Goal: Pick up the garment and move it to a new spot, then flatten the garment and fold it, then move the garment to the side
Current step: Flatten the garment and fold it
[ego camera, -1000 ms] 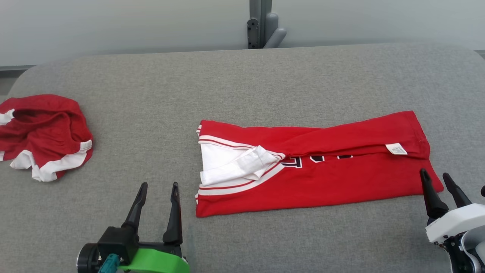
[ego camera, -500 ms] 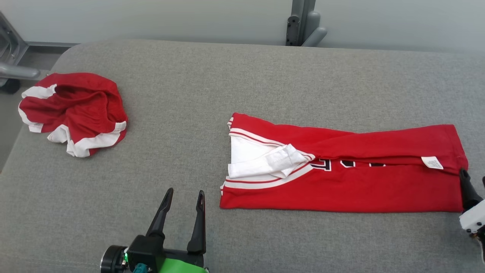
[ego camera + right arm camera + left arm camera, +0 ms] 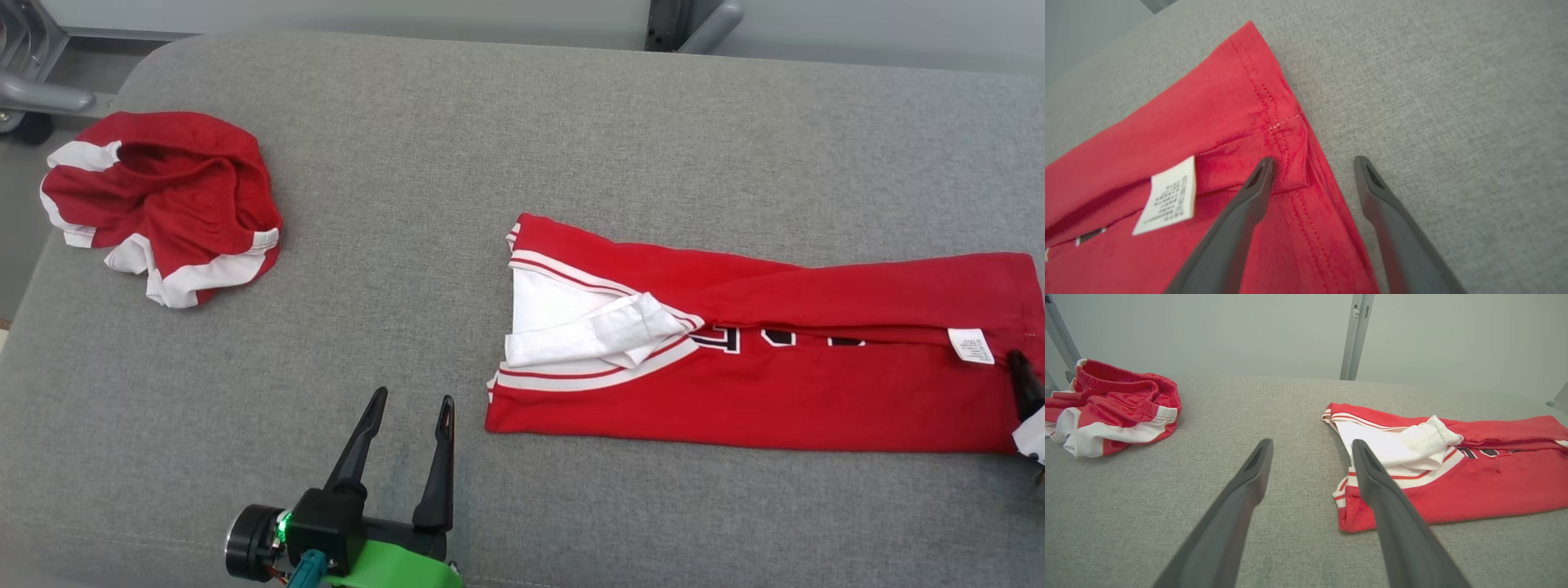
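The garment (image 3: pixel 759 392) is a red jersey with white trim and black letters, folded into a long band on the grey padded table (image 3: pixel 506 139). Its collar end points left, and a white label (image 3: pixel 971 345) lies near its hem. My left gripper (image 3: pixel 412 400) stands open just left of the collar end, with nothing between its fingers (image 3: pixel 1311 443). In the right wrist view, my right gripper (image 3: pixel 1314 161) is open over the hem corner of the garment (image 3: pixel 1216 134), one finger above the cloth and one above the bare table. One of its fingers (image 3: pixel 1024 388) shows at the head view's right edge.
A crumpled red and white garment (image 3: pixel 163 204) lies at the table's far left corner, also seen in the left wrist view (image 3: pixel 1110 404). A metal post (image 3: pixel 1355 335) stands behind the table. Bare grey surface runs between the two garments.
The head camera has turned left and tipped down, so the whole picture has shifted right. Both grippers stay open and the left one has barely moved, but the right one has come down to the hem corner of the garment.
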Robot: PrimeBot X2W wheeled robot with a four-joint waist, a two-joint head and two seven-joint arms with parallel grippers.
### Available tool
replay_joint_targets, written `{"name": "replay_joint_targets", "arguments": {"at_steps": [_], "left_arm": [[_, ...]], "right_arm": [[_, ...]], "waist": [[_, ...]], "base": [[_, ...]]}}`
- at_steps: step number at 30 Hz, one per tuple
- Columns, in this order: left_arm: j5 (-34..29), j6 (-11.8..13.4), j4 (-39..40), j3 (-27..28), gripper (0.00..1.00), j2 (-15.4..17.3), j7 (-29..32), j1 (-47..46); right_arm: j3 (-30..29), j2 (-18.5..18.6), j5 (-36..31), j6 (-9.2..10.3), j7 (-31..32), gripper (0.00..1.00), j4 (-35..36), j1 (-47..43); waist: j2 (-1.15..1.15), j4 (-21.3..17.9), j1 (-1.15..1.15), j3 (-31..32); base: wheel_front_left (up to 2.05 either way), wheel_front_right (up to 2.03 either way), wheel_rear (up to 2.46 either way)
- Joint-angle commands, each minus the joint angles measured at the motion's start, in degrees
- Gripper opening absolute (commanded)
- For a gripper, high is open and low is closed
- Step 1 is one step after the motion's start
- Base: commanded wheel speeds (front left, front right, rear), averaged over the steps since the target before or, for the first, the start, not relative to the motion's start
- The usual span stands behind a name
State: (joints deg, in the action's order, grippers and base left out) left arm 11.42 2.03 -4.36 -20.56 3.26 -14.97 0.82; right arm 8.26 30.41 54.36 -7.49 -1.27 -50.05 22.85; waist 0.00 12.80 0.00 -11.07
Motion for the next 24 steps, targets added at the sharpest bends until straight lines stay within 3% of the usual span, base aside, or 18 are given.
{"name": "replay_joint_targets", "arguments": {"at_steps": [1,2,3,6,11,24], "left_arm": [[-0.3,-0.2,-0.1,0.2,1.00,-0.1,-0.2,-1.1],[-0.4,-0.4,-0.1,0.3,1.00,-0.1,-0.2,-1.1],[-0.4,-0.5,-0.1,0.4,1.00,-0.2,-0.2,-1.2],[-0.3,-0.6,0.0,0.7,1.00,-0.3,-0.2,-1.4],[-0.4,-0.9,0.2,1.2,1.00,-0.3,-0.2,-1.8],[-1.5,-1.9,0.5,3.6,1.00,-0.4,-0.2,-2.6]], "right_arm": [[0.4,-0.2,0.0,0.01,0.5,1.00,-0.6,0.4],[0.6,-0.6,0.0,0.01,1.0,0.84,-1.3,0.4],[0.9,-1.0,0.0,0.01,1.7,0.58,-1.8,0.5],[1.6,-1.7,0.2,0.01,2.6,0.00,-2.7,0.8],[1.9,-1.2,0.0,0.12,1.1,0.00,-3.3,1.5],[2.1,7.0,-0.8,0.07,0.1,0.00,0.4,3.4]], "waist": [[0.00,0.1,0.00,-0.2],[0.00,0.0,0.00,-0.3],[0.00,0.0,0.00,-0.3],[0.00,-0.3,0.00,-0.4],[0.00,-1.2,0.00,-0.5],[0.00,-5.2,0.00,-1.1]], "base": [[0.00,0.00,0.00],[0.00,0.00,0.00],[0.00,0.00,0.00],[0.00,0.00,0.00],[0.00,0.00,0.00],[0.00,0.00,0.00]]}}
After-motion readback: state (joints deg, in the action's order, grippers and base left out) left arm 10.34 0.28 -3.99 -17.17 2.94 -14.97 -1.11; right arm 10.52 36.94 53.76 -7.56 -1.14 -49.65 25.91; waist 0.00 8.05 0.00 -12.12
